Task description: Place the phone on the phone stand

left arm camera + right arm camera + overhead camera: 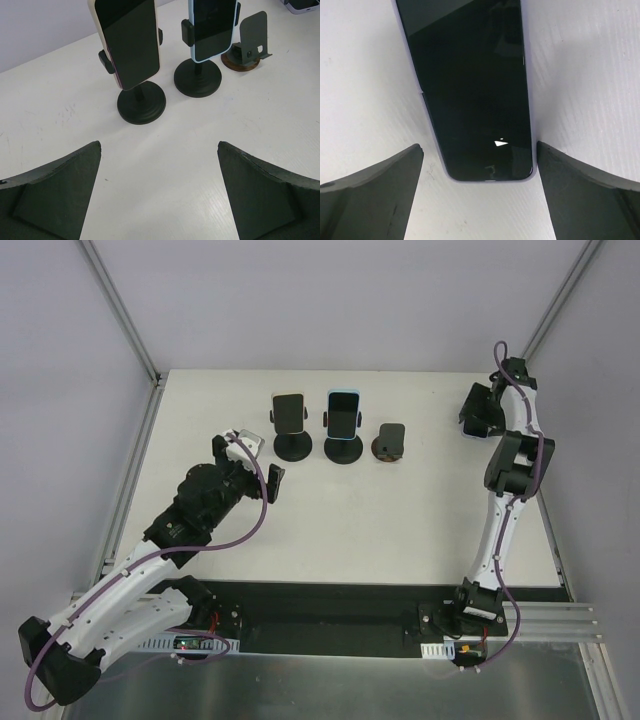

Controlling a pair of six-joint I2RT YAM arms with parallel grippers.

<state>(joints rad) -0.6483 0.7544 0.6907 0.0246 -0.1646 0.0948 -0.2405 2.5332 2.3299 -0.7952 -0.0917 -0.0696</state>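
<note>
Right gripper [478, 147], jaws spread wide, hangs over the phone [475, 85], which lies flat and screen up near the far right corner of the table [400, 530], right up against the right-hand finger. The empty phone stand [388, 443] sits toward the far edge, beside two occupied stands [292, 445] [344, 450]. Left gripper [159, 145] gapes wide, holding nothing.

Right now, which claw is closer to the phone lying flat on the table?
Right. The right claw hangs open directly over the phone. The left claw, open too, is far away across the table, past the three stands.
</note>
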